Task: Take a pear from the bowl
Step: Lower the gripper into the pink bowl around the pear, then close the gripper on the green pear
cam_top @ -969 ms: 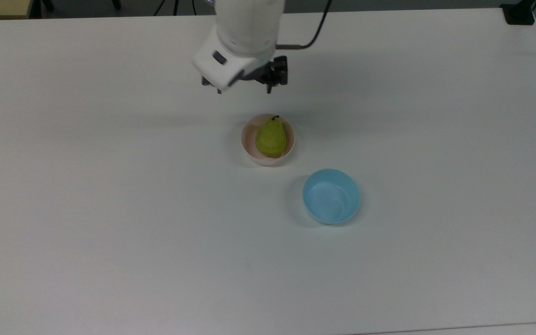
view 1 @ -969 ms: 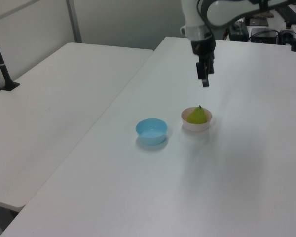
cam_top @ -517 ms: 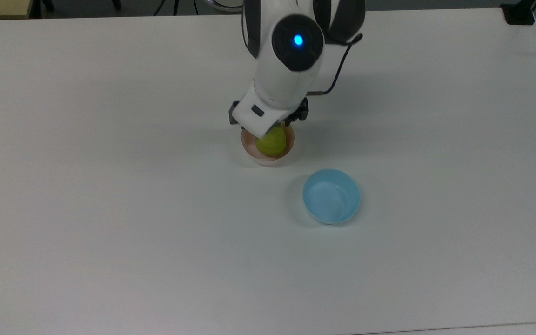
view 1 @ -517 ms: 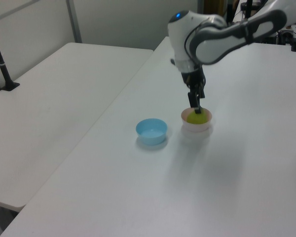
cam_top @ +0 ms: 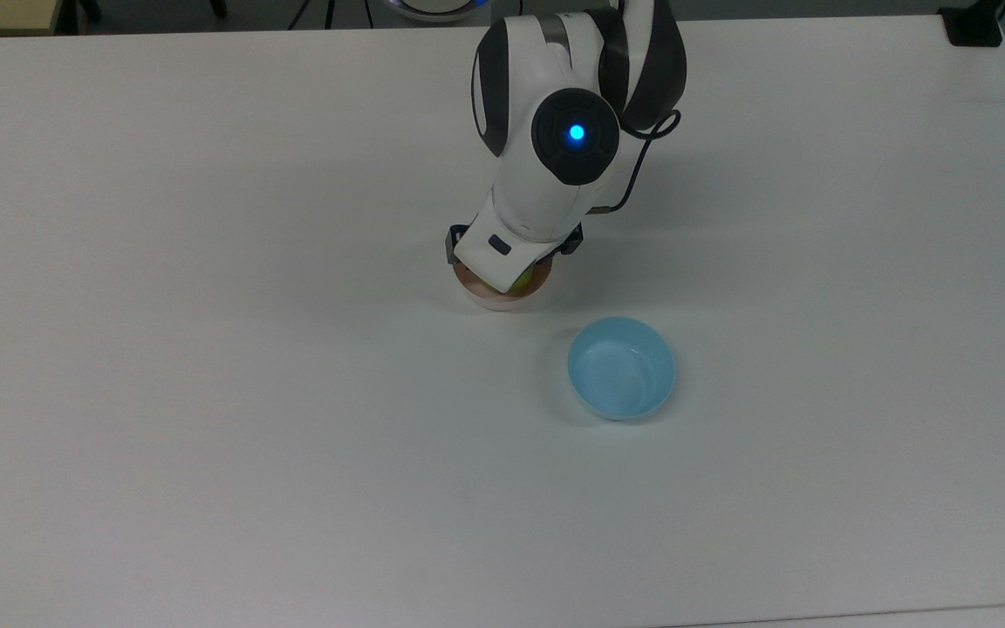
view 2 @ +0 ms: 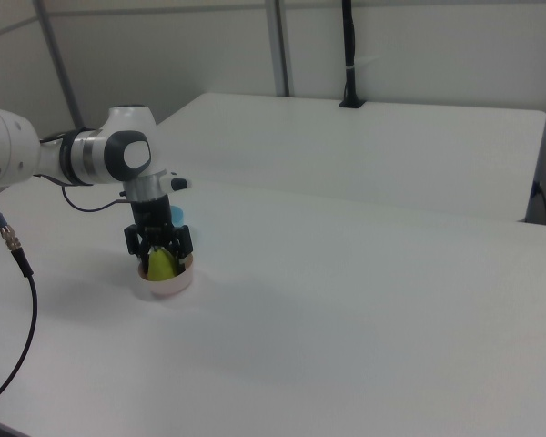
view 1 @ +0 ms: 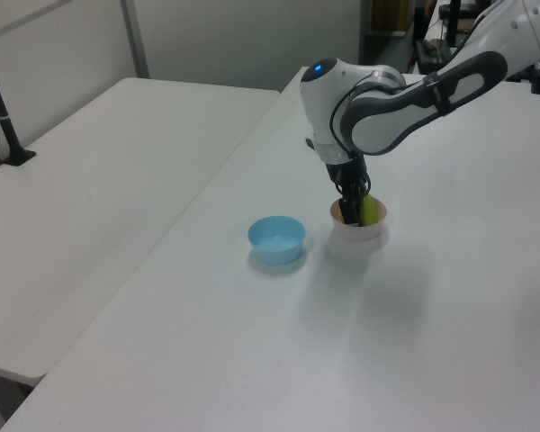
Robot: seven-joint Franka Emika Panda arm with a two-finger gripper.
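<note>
The yellow-green pear [view 2: 162, 265] stands upright in the pale pink bowl [view 2: 166, 289] near the middle of the white table. My gripper [view 2: 162, 254] is down in the bowl, open, with one dark finger [view 2: 140, 244] on each side of the pear's upper half. In the left view the gripper [view 1: 353, 212] hides the pear's left part, and the pear [view 1: 370, 211] shows just to its right above the bowl [view 1: 360, 231]. In the top view the arm's white hand [cam_top: 502, 249] covers most of the bowl [cam_top: 495, 302]; a sliver of pear [cam_top: 522, 281] peeks out.
A light blue bowl [cam_top: 621, 367] stands empty on the table, down and to the right of the pink bowl in the top view, and to its left in the left view [view 1: 276, 239]. A second white table [view 1: 99, 171] adjoins on the left view's left. A black cable [view 2: 18, 273] hangs from the arm.
The arm came from high behind the bowl forward and down. The gripper dropped over the pear and now straddles it inside the bowl. Both bowls stayed put.
</note>
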